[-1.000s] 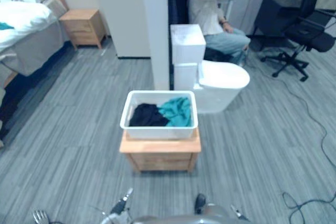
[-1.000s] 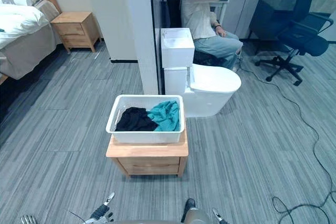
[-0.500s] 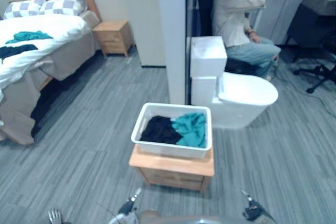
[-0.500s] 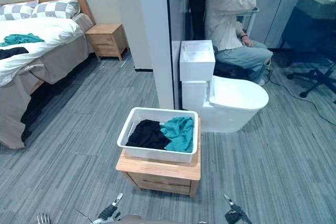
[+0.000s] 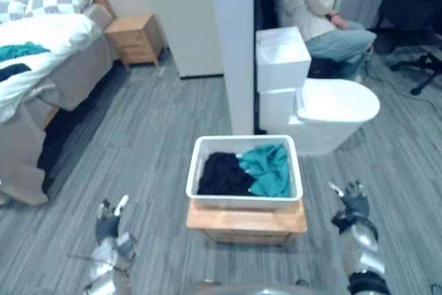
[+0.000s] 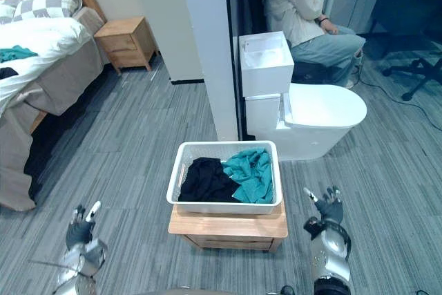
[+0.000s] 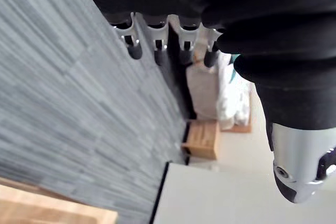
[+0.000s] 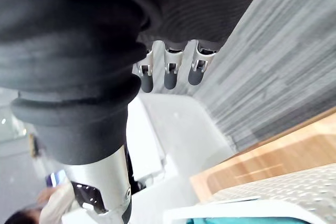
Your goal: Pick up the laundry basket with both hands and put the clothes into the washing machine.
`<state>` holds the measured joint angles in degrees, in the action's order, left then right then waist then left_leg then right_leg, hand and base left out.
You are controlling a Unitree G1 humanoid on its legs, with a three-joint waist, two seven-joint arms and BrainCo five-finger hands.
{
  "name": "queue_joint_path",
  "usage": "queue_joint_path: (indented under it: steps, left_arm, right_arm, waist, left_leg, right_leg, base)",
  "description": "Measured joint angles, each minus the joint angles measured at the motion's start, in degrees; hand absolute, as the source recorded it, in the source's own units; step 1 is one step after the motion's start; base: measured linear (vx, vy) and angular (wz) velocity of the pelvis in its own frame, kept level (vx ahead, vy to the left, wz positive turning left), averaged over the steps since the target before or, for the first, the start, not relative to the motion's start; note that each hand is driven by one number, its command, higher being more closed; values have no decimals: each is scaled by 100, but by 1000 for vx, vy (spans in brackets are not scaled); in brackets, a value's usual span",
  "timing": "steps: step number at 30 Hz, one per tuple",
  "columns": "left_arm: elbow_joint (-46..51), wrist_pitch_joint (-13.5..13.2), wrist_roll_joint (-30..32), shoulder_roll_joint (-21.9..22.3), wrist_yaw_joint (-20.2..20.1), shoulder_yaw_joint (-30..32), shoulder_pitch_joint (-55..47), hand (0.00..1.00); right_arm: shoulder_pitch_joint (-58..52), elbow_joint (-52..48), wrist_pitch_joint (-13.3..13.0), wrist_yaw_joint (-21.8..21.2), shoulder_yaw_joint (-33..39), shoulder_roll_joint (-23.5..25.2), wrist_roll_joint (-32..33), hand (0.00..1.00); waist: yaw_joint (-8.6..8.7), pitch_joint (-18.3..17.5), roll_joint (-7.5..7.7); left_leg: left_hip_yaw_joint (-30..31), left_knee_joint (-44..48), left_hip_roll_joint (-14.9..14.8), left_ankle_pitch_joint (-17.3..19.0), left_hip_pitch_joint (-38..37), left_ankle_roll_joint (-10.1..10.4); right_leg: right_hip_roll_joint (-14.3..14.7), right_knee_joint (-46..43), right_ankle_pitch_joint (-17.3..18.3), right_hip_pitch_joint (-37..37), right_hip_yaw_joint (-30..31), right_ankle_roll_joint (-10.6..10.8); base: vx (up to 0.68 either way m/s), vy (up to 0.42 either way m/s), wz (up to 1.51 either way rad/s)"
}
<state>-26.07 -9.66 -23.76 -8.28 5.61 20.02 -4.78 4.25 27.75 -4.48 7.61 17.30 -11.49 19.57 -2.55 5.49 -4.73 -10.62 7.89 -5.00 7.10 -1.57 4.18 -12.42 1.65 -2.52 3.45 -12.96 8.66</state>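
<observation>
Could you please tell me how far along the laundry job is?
Nothing is done yet: the laundry basket sits on the wooden stand with the clothes inside. In hand: left hand and right hand hover open either side, touching nothing. Remaining: grasp, lift, carry and unload it.

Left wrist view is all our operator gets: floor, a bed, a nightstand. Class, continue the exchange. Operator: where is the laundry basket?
Observer: The white laundry basket sits on a low wooden stand straight ahead.
Operator: What's in it?
Observer: A black garment lies beside a teal garment.
Operator: Where is the right hand?
Observer: The right hand is open, off the stand's right side, clear of the basket. The left hand is open too, further off on the other side.
</observation>
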Motion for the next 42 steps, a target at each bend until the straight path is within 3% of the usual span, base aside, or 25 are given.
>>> queue_joint_path:
  steps: [3,5,9,13,19,27,34,36,42]
  left_arm:
    - [2,-88,-44,-82,212,-480,747,0]
    - [3,-91,-97,-148,366,-751,1456,0]
    - [-11,-97,-165,-197,604,-1074,2172,0]
    - [-400,-94,-160,-569,861,-1333,3043,0]
    - [-1502,57,-88,-788,1006,-1803,4075,0]
    - [-1526,102,206,-778,1238,-1949,4674,0]
    - [-1525,102,294,-777,1466,-1945,4998,0]
    - [-1527,105,363,-816,1513,-1934,5007,0]
    - [-1745,169,534,-828,1585,-1930,5257,0]
  right_arm:
    - [925,13,-5,44,-408,-441,0,0]
    - [1755,78,-4,119,-833,-663,1,0]
    - [2645,567,15,121,-1461,-686,5,0]
    - [3463,1016,137,202,-1828,-659,3,0]
    - [4355,1703,228,279,-2020,-548,2,0]
    - [4685,1668,243,494,-2027,-279,-127,0]
    - [4696,859,202,726,-2020,-246,-231,0]
    - [4680,573,118,780,-2016,-248,-247,0]
    - [4449,-228,-74,887,-2014,-259,-395,0]
  waist:
    - [8,421,89]
    - [0,888,165]
    - [-158,1373,201]
    - [-272,1830,257]
    - [-284,1948,401]
    - [-150,2053,500]
    - [-78,2165,676]
    - [20,2175,682]
    - [45,2216,713]
  left_leg:
    - [118,188,-21,-73,396,-17]
    - [185,302,-61,-193,780,-24]
    - [221,316,-124,-353,1092,1]
    - [277,279,-215,-581,1516,51]
    - [268,199,-271,-762,1920,74]
    - [133,226,-308,-792,2179,73]
    - [-44,265,-365,-787,2248,75]
    - [-51,303,-384,-783,2296,75]
    - [-110,337,-422,-781,2339,77]
  right_leg:
    - [6,-99,-64,-299,-72,-54]
    - [31,-206,-151,-648,-79,-118]
    - [90,-361,-215,-1033,-50,-204]
    - [192,-368,-367,-1428,-71,-296]
    - [261,-341,-527,-1884,-32,-391]
    - [305,-245,-665,-2187,127,-413]
    - [349,-241,-733,-2366,297,-429]
    - [364,-241,-741,-2394,319,-431]
    - [404,-247,-775,-2490,394,-419]
  base:
    - [-141,-34,14]
    - [-200,-35,10]
    - [-181,-46,1]
    - [-151,-40,4]
    - [-56,-12,-4]
    - [-16,-3,-10]
    - [-13,-20,-13]
    - [-12,-20,-4]
    - [-10,-21,-7]
